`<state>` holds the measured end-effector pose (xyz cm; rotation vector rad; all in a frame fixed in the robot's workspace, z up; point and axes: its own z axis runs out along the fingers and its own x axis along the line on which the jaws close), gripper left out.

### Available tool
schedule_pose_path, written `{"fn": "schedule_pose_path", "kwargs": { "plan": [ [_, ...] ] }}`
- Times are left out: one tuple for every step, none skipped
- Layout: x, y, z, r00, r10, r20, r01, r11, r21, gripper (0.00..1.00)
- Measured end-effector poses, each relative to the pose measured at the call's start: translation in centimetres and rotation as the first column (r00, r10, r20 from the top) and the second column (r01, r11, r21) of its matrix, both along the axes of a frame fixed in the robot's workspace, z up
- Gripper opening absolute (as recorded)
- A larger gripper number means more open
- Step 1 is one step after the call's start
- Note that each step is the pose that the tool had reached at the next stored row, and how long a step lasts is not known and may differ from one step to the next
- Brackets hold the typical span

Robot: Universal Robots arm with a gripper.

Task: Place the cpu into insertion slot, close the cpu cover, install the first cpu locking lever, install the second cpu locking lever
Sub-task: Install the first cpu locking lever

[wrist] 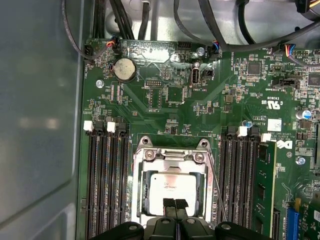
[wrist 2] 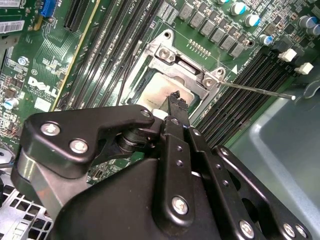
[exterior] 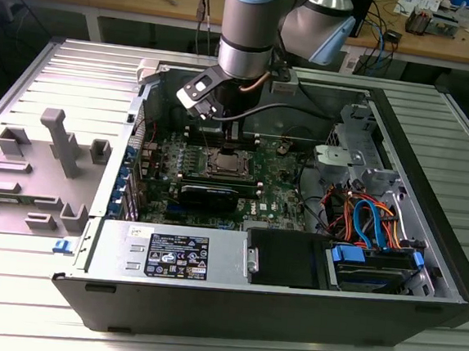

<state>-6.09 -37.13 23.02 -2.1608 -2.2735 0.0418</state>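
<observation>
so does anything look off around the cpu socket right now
One thing: a thin locking lever sticks out loose over the memory slots instead of lying tucked against the cover. The cpu itself lies flat and square in the cover's window.

The arm (exterior: 247,29) descends near-vertically, its wrist (exterior: 242,65) pointing straight down. Below it, the gripper (wrist: 175,204) sits low with its two slim black fingers (wrist: 169,206) pressed together at the tips, nothing visible between them.
</observation>
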Motion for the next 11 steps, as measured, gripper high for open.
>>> {"fn": "schedule_pose_path", "kwargs": {
  "plan": [
    [-0.01, 0.0, 0.0, 1.0, 0.0, 0.0, 0.0, 1.0, 0.0, 0.11],
    [-0.02, 0.0, 0.0, 1.0, 0.0, 0.0, 0.0, 1.0, 0.0, 0.11],
    [-0.03, -0.01, 0.01, 1.0, 0.0, 0.0, 0.0, 1.0, 0.0, 0.11],
    [-0.03, -0.01, 0.06, 1.0, 0.0, -0.0001, 0.0, 1.0, -0.0001, 0.11],
    [-0.03, -0.01, 0.17, 1.0, 0.0, 0.0, 0.0, 1.0, -0.0001, 0.11],
    [-0.03, 0.0, 0.4, 1.0, 0.0, -0.0001, 0.0, 1.0, -0.0001, 0.11],
    [-0.03, 0.0, 0.6, 1.0, 0.0, 0.0001, 0.0, 1.0, 0.0001, 0.11],
    [-0.02, 0.0, 0.96, 1.0, 0.001, 0.0, -0.001, 1.0, -0.0012, 0.11],
    [-0.02, 0.0, 1.29, 1.0, 0.007, 0.0, -0.007, 1.0, -0.0026, 0.11],
    [-0.03, 0.0, 1.38, 0.9998, 0.02, 0.0001, -0.02, 0.9998, -0.0049, 0.11],
    [-0.03, -0.01, 1.39, 0.999, 0.044, 0.0, -0.044, 0.999, -0.0064, 0.11]
  ]
}}
